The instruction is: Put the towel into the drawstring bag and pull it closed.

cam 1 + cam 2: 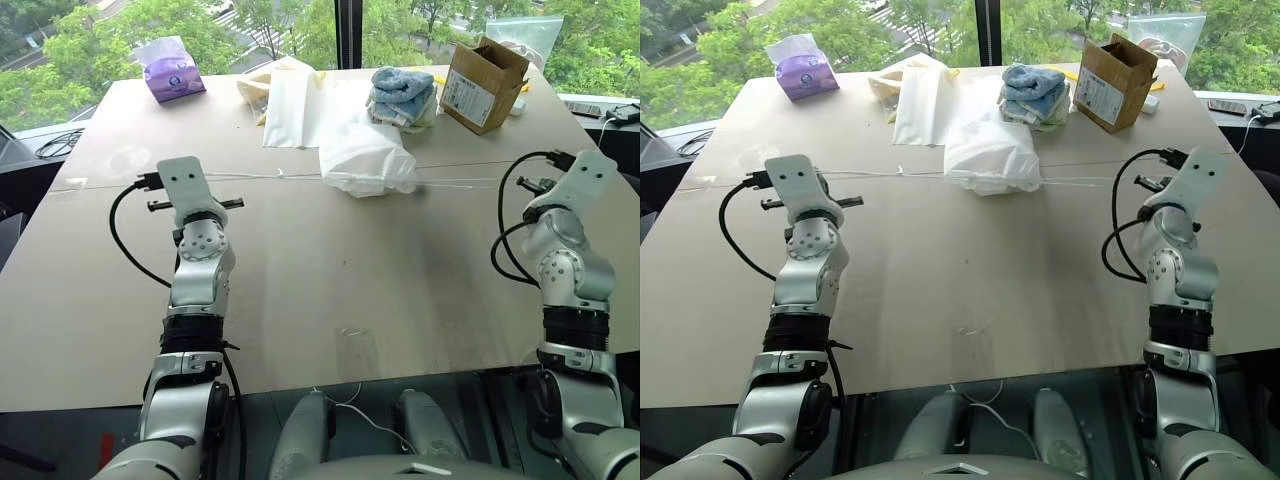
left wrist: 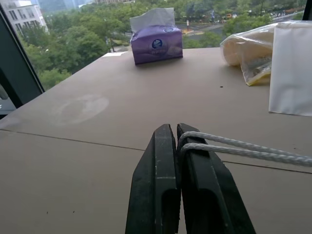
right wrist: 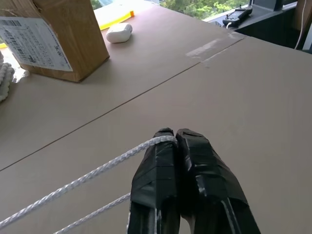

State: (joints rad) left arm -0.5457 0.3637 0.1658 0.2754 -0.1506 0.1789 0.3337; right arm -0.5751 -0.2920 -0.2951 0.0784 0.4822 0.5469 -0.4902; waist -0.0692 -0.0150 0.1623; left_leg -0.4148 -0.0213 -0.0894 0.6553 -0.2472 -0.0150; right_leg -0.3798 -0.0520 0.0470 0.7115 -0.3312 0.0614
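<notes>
Desk (image 1: pixel 300 300): I see one wide tan top, with a seam running across it.
Box (image 1: pixel 483 84): one brown carton at the far right, tilted, with a white label on its side.
Flat bag (image 1: pixel 295 108): one opaque white sheet-like bag at the far middle, beside one clear bag (image 2: pixel 248 51) with something yellowish in it.
Bag (image 1: pixel 366 158): one drawstring pouch, bulging and gathered, lying on the desk across the seam, between my two arms. I cannot see the towel itself.
Towel stack (image 1: pixel 402 95): one pile of blue and pale cloths, just behind the bag.
Tissue pack (image 1: pixel 171 70): one purple pack at the far left corner.
Cords (image 2: pixel 243 148): two white strands run to each side of the bag, stretched nearly straight.
Left gripper (image 2: pixel 176 132): clenched on the left pair of cords.
Right gripper (image 3: pixel 174 135): clenched on the right pair.
White object (image 3: pixel 119 32): one small one near the box.
</notes>
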